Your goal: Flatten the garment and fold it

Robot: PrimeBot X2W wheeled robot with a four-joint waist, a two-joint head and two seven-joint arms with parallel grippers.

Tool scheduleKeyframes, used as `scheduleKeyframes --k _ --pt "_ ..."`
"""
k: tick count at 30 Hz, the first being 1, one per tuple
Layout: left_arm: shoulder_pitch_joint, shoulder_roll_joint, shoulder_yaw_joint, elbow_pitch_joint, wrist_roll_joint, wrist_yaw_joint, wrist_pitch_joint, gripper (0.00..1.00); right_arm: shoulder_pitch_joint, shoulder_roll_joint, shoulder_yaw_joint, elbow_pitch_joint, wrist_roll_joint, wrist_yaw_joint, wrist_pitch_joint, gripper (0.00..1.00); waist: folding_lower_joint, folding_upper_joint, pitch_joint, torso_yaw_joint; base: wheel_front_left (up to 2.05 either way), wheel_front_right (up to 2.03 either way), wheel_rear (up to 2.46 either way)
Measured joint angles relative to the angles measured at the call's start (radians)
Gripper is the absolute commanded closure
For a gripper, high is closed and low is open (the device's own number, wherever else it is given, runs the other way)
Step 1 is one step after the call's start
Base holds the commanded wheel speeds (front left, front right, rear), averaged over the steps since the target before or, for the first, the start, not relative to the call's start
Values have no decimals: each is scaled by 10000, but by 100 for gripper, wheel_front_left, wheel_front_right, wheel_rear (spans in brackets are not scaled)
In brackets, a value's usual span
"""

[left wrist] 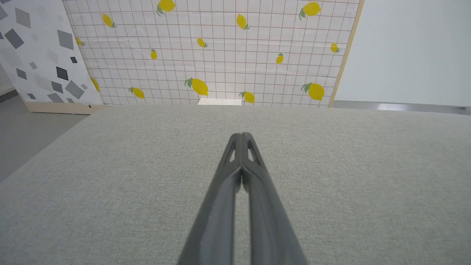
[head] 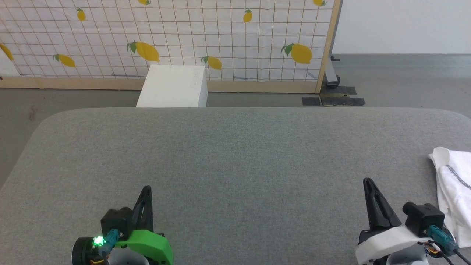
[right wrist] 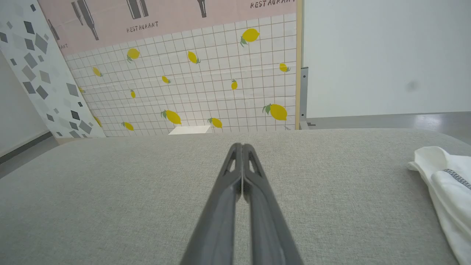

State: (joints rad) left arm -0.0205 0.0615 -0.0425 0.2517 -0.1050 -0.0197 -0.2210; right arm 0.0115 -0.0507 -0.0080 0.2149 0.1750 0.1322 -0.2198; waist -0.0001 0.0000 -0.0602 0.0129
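**Step in hand (judged):** bring the garment (head: 454,195) to the middle of the table (head: 235,147). No flattening or folding is done yet.
- Open the right gripper (head: 368,183) before it meets the cloth.
- Pinch at the seam (head: 456,176) rather than in loose fabric, and take few layers.
- Drag low across the table so the thin cloth slides and does not bunch.
- Bring the left gripper (head: 147,189) in only when an edge lies within its reach.

**Right gripper** (right wrist: 242,146): over the table's near right part. Its fingers are pressed together tip to tip with nothing between them. It is near the cloth but not touching it.

**Left gripper** (left wrist: 243,136): over the table's near left part. Its fingers are likewise closed on nothing, with bare table beneath.

**Garment** (right wrist: 445,184): a white crumpled heap at the table's right edge, cut off by the head view's border. One line of black-and-white stitching shows on top.

**Table:** grey fabric top with rounded far corners.

**Box** (head: 173,86): white, on the floor just past the table's far edge, left of centre.

**Screen** (head: 184,36): printed with a grid and lemons, standing behind the box, beyond the table's far edge.
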Motion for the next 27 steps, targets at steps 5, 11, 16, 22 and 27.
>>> scheduleKeyframes --k 5,11,16,22,27 --pt "0 0 19 -84 40 0 96 100 0 0 2 -94 -86 0 88 100 0 0 27 -6 0 0 0" --pt "0 0 33 -238 90 2 217 100 -1 0 4 -215 -182 0 201 100 0 0 62 -13 0 0 0" --pt "0 0 56 -357 130 2 320 100 -1 0 8 -324 -270 0 313 100 0 0 90 -19 0 0 0" --pt "1 -2 79 -476 184 4 435 100 -1 0 10 -420 -364 0 441 100 0 0 123 -26 0 0 0" --pt "2 -2 96 -616 232 27 527 100 -1 0 15 -520 -441 0 527 100 0 0 151 -32 0 0 0"
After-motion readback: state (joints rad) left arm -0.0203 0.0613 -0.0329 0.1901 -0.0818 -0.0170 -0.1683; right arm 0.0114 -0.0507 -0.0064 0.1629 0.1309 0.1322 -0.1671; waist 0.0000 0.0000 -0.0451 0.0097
